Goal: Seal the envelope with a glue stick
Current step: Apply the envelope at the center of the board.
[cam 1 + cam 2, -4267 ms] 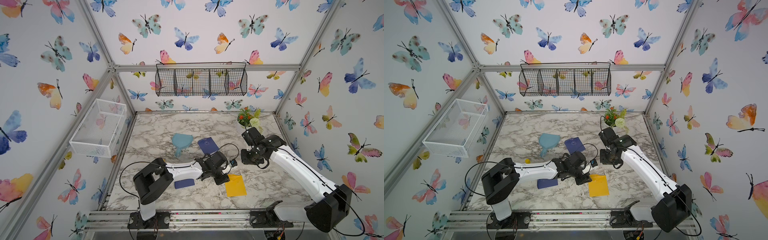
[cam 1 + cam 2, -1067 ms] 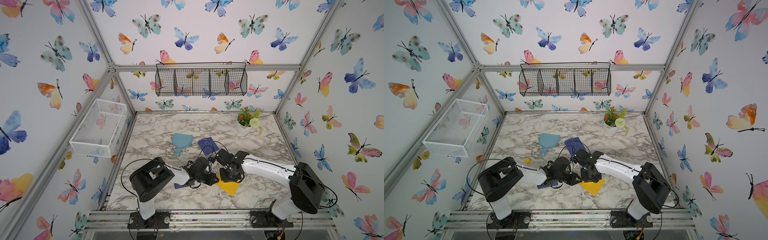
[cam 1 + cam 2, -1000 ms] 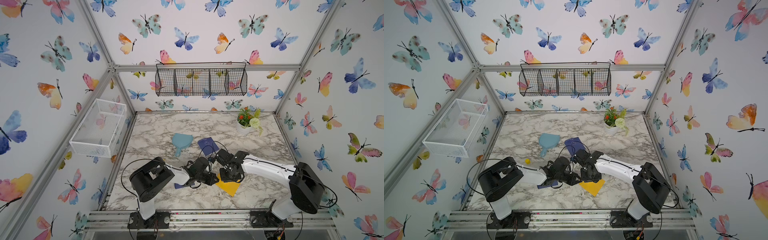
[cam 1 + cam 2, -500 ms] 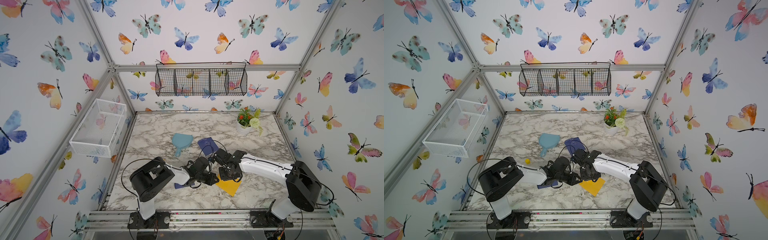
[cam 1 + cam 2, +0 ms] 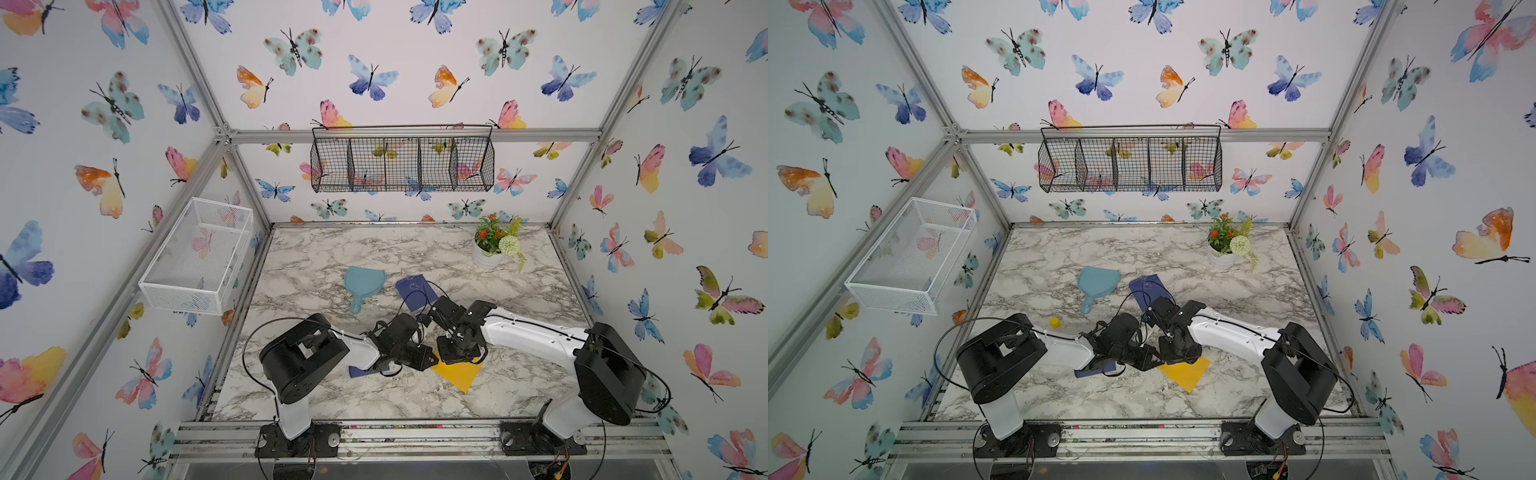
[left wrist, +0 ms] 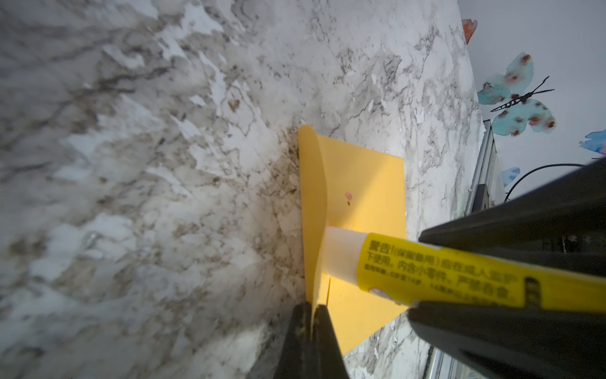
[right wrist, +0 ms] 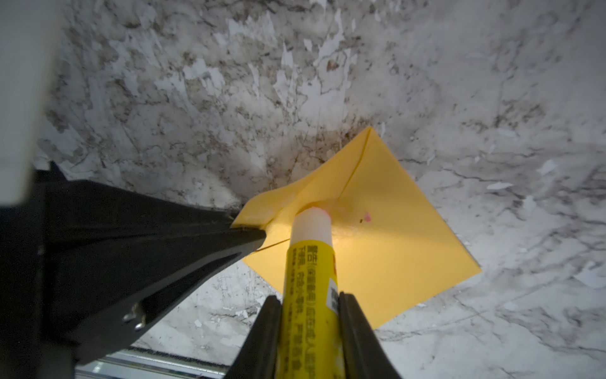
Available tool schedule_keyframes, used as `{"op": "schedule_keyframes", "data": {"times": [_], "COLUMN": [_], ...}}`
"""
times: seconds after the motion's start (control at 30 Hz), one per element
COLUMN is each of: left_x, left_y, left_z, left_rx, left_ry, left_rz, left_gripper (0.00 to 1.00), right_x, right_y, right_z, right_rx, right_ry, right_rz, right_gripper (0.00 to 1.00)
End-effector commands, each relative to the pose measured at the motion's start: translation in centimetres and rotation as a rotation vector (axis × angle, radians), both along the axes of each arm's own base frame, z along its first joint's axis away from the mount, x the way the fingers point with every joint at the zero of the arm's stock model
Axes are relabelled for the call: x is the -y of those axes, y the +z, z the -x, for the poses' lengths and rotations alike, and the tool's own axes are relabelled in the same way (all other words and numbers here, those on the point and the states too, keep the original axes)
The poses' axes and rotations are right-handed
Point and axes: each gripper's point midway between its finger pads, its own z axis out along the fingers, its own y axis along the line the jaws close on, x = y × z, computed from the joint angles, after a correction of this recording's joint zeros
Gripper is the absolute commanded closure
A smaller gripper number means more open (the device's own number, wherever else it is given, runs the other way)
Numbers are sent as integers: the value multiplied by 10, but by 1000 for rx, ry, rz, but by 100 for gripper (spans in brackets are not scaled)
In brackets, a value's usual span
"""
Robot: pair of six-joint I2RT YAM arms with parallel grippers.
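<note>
A yellow envelope [image 5: 457,372] [image 5: 1185,372] lies on the marble table near the front middle. My left gripper [image 6: 310,306] [image 5: 419,359] is shut on the edge of its flap [image 6: 313,203] and holds the flap raised off the body [image 7: 393,229]. My right gripper [image 7: 310,298] [image 5: 457,353] is shut on the yellow glue stick [image 7: 310,272] [image 6: 442,272]. The stick's white tip [image 7: 311,220] presses on the envelope just under the lifted flap. The two grippers meet tip to tip above the envelope's left corner.
A small yellow cap [image 5: 1054,322] lies by the left arm. Behind the grippers are a blue dustpan and a dark blue envelope [image 5: 415,291]; another dark blue piece [image 5: 365,370] lies under the left arm. A flower pot [image 5: 494,249] stands back right.
Some seconds ago the right arm was up at the back right; it has come down to the envelope. Over the last second it has slid slightly left. The left gripper shut on the flap a few seconds ago.
</note>
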Motion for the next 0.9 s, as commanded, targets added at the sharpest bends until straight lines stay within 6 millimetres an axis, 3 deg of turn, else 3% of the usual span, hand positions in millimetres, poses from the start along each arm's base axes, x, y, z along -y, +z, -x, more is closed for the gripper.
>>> {"op": "schedule_keyframes", "data": {"times": [0.0,0.2,0.67,0.87], "left_x": [-7,-7,-8,-8], "left_y": [-17,-16,-17,-17], "left_z": [7,7,8,7], "left_rx": [-37,-35,-29,-27], "left_ry": [-11,-11,-13,-13], "left_rz": [-60,-60,-71,-73], "left_gripper": [100,100,100,100], "right_x": [3,20,40,22], "right_y": [-8,-17,-17,-17], "right_z": [14,13,-17,-6], "right_rx": [-73,-77,-27,-92], "right_ry": [21,20,20,39], "right_rz": [26,131,270,144], "right_gripper": [98,98,98,98]}}
